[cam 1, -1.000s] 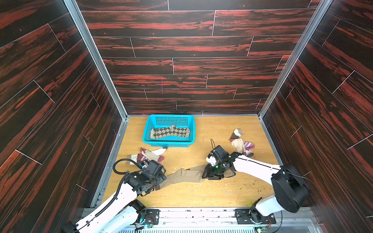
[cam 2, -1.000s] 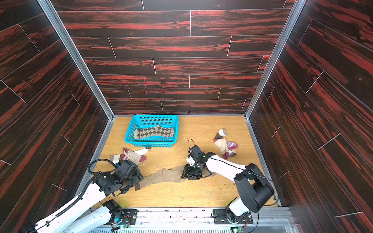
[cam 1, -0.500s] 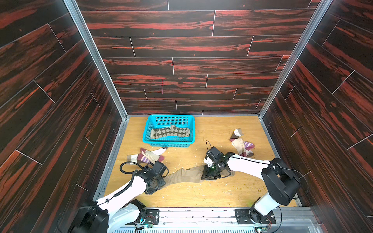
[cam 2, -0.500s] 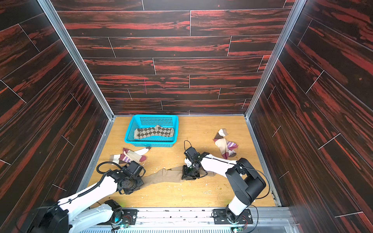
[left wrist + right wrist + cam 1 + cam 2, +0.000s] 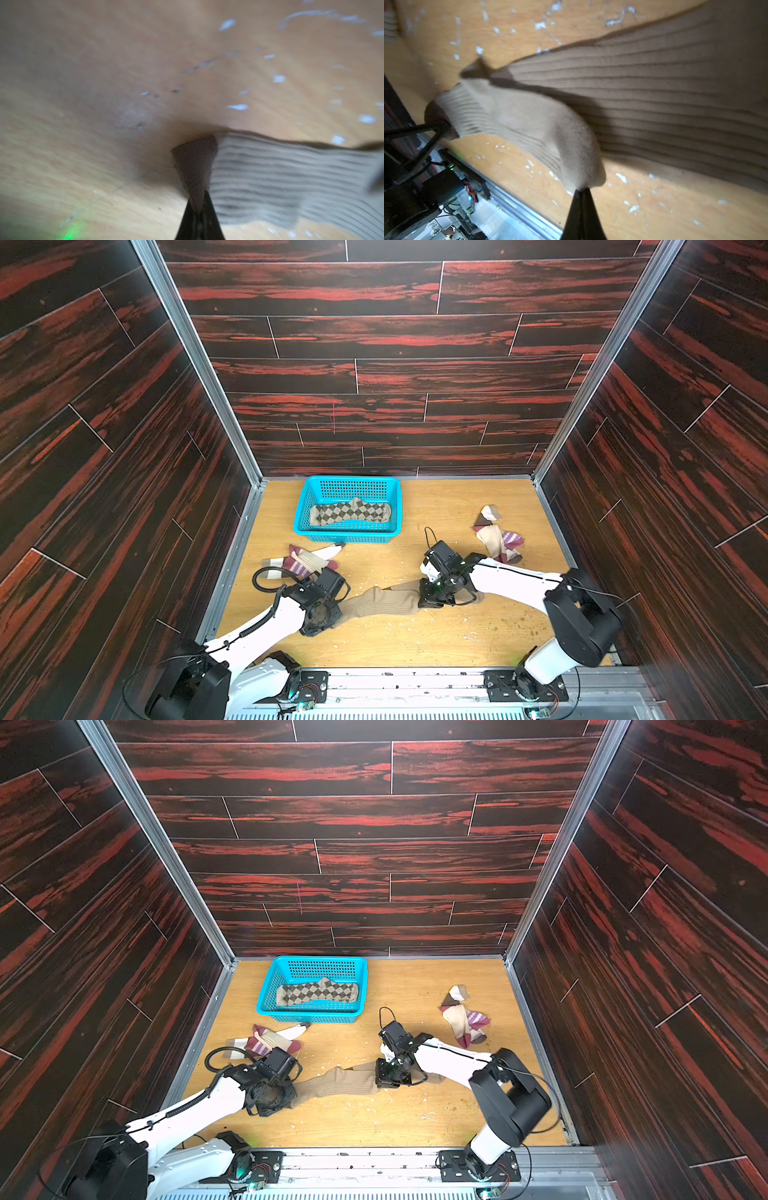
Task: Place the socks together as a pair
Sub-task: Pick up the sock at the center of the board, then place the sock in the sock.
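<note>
Nearest the base, the left gripper [image 5: 199,207] is pinching the brown cuff [image 5: 195,164] of a tan sock [image 5: 380,601], its jaws clamped tight on the cloth, low over the table [image 5: 415,643]. The right gripper [image 5: 581,193] is nipping the opposite end of the same sock, its jaws likewise closed on fabric. The sock is spanning the gap between them. Taking it by both ends is probably meant to carry the limp cloth stretched out, so it can be laid flat and lined up rather than dropped in a bunch.

In the right wrist view a second tan sock [image 5: 675,99] is lying flat on the table directly under the held one, which is casting a shadow on it and appears slightly raised. The two are crossing at an angle, not matching edge to edge. This looks like the mate, so the step in hand seems to be settling one on the other.

Farther out, a left heap [image 5: 305,562] is sitting just beyond the left gripper, a maroon sock with purple stripes tangled with a white one. A right heap [image 5: 498,541] of similar colours is lying well apart, past the right arm. Those mates are waiting unpaired on opposite sides.

Farthest, against the back wall, the basket [image 5: 345,536] is holding argyle socks [image 5: 351,512]. How many, I cannot tell. It is likely serving as the place for finished pairs.
</note>
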